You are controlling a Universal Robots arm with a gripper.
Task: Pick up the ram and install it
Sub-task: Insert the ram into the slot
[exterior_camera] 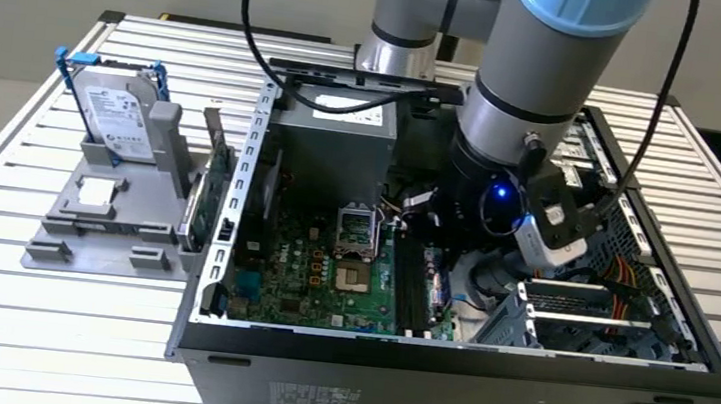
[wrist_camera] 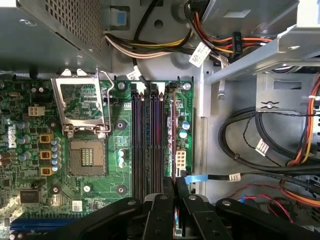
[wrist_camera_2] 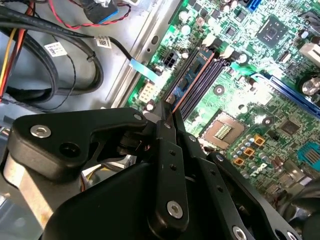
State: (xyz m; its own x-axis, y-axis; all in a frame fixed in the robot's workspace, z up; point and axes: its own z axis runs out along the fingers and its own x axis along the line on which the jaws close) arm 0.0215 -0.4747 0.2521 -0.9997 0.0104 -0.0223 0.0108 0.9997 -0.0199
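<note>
The gripper (wrist_camera: 174,186) has its two black fingers pressed together on the ram (wrist_camera: 173,135), pinching the thin board edge-on at one end. In the first wrist view the ram stands on its long edge, its long axis parallel to the memory slots (wrist_camera: 147,140), just to the right of them; it is not seated. In the second wrist view the ram (wrist_camera_2: 192,75) runs away from the fingertips (wrist_camera_2: 168,116) along the same slots (wrist_camera_2: 205,80).

In the exterior view the arm (exterior_camera: 533,89) reaches down into the open computer case (exterior_camera: 450,372), which holds the motherboard (exterior_camera: 312,277), an empty processor socket (exterior_camera: 355,230) and bundled cables (exterior_camera: 634,281). Outside the case, toward the exterior view's left, a grey stand (exterior_camera: 97,220) on the slatted table (exterior_camera: 38,329) holds an upright hard drive (exterior_camera: 122,112).
</note>
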